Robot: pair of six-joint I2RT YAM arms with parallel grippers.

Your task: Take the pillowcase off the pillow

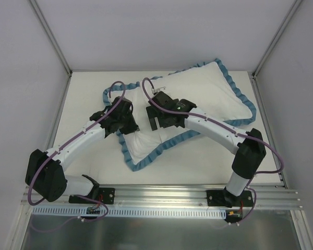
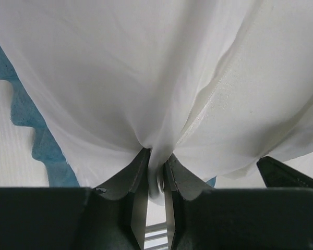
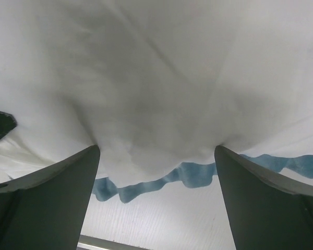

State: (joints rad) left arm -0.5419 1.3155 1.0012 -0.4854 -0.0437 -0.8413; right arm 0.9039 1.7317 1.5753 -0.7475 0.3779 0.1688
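Left gripper [image 2: 156, 156]: nearest to my wrist camera. My fingers are together, clamped on a pinched fold of white cloth that fans upward from the tips.
Cloth in that grip: the pillowcase [image 2: 120, 67], white side showing. A second white layer with a stitched edge lies just to the right of the fold.
Right gripper [image 3: 156, 148]: my fingers stand wide apart. White cloth bulges down between them and seems to touch both tips.
Ruffle [image 3: 198, 174]: teal-blue and wavy, running under the white bulge, with bare table below it.
Pillowcase, place: on the table [image 1: 88, 94], lying slantwise from the near-left middle to the far right. Its white side is up and the ruffle runs round its edge.
Grippers, place: side by side over the left half of the pillowcase, the left one near its left edge.
Pillow: probably the plump bulk inside. From these views I cannot tell its white from the lining.
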